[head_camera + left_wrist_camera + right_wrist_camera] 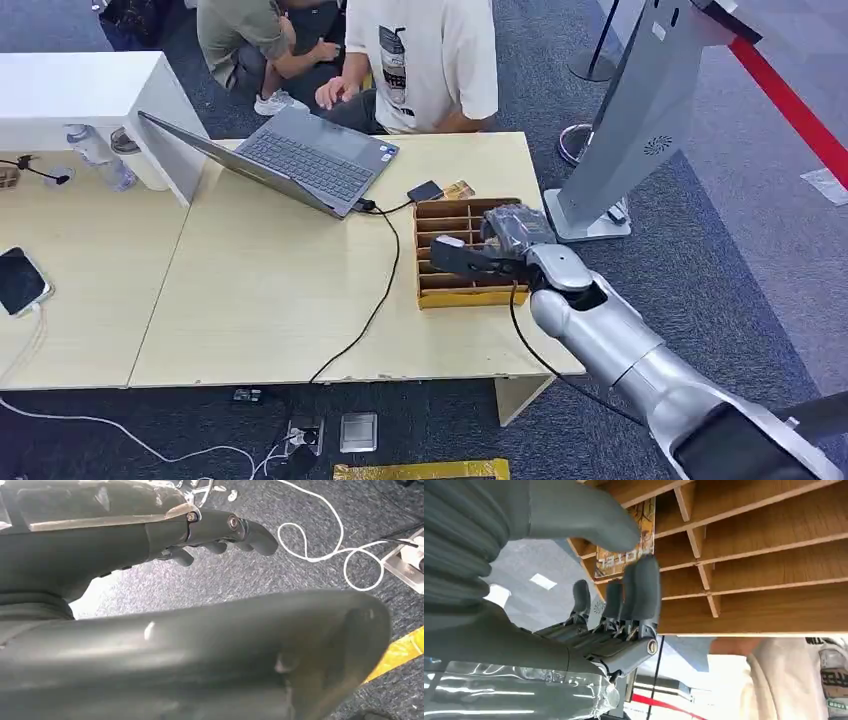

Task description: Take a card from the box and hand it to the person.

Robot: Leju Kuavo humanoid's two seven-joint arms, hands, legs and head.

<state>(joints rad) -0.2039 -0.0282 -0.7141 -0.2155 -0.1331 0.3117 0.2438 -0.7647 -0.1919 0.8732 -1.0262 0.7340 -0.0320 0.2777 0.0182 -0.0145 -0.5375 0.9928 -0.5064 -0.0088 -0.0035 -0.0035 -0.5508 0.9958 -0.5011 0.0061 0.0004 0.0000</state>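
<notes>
— Wooden, that divided box (462, 290) on the pale table (270, 300)?

— Yes, and the robot's right hand (512, 232) hangs over its right side, around the middle. The wrist view shows a printed card (626, 555) standing in a compartment, thumb and fingers (644, 587) parted to either side of it; contact is unclear.

— The left hand (220, 535)?

— Above carpet, fingers loosely curled, holding nothing.

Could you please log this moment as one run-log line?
phase: reach | right robot hand: over box, fingers at card, grasp unclear | left robot hand: hanging, empty | person: behind table
</notes>
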